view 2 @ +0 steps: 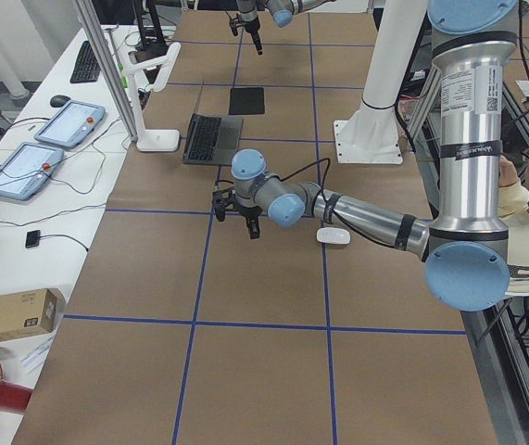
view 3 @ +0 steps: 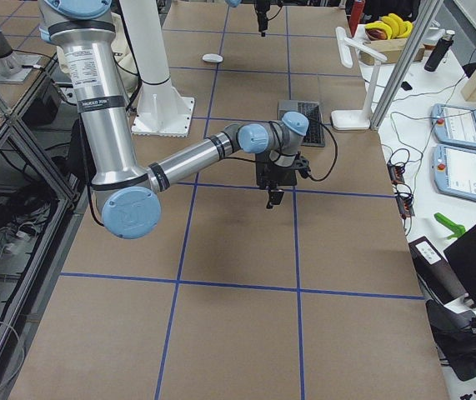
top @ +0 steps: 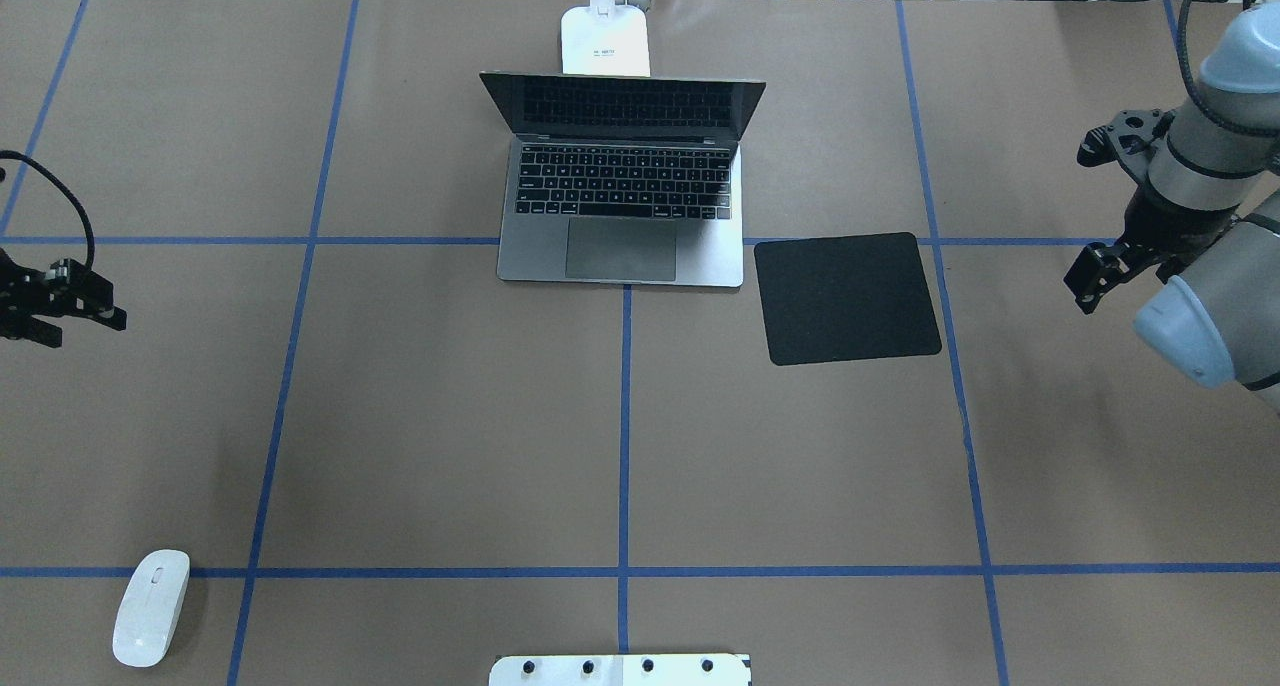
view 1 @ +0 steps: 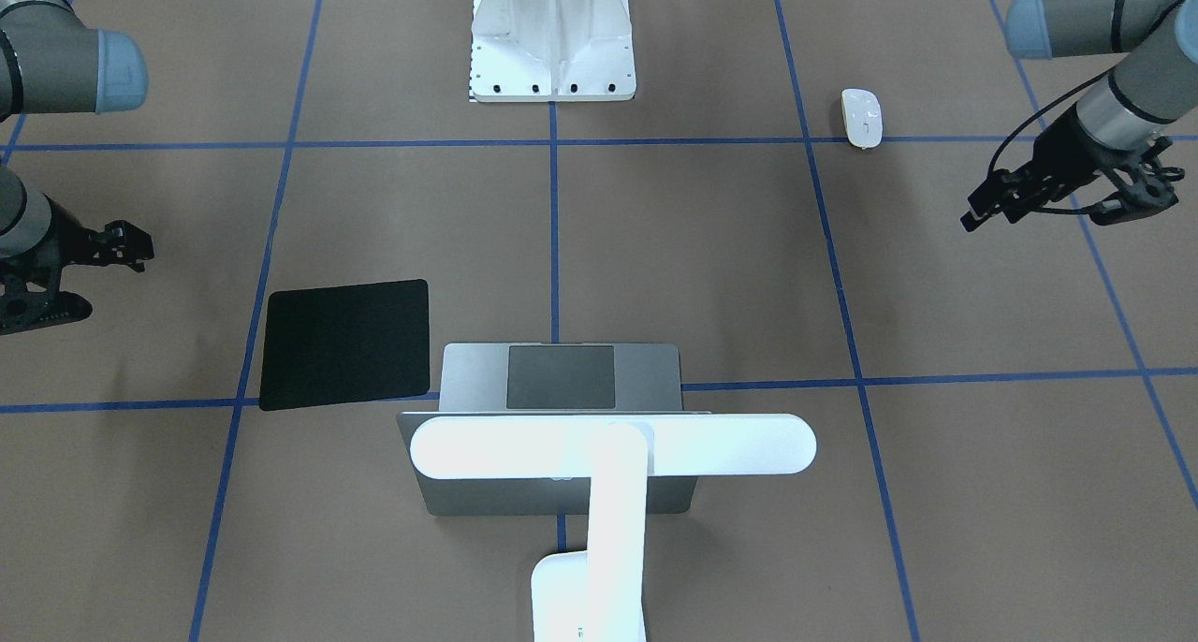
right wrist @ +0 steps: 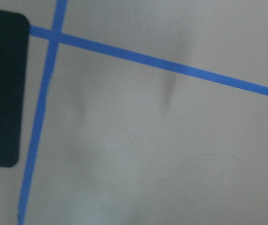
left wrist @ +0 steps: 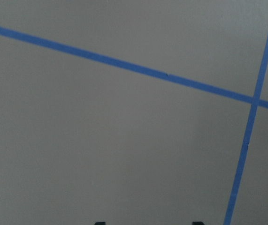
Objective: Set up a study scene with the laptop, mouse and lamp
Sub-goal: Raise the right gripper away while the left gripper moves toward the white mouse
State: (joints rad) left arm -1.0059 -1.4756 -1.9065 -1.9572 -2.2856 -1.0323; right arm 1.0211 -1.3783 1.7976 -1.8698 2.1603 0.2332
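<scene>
— Where's the mouse (top: pixel 151 606)?
— Alone on the robot's left, well apart from the open laptop (top: pixel 622 206). The lamp (view 1: pixel 613 445) stands behind the lid.
— Jaws?
— Left gripper (view 2: pixel 235 221) is partly open and empty. Right gripper (view 3: pixel 272 197), near the black mat (top: pixel 846 298), is wide open and empty.

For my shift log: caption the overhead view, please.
Open laptop in front of lamp, black mat beside it, mouse far off.
</scene>
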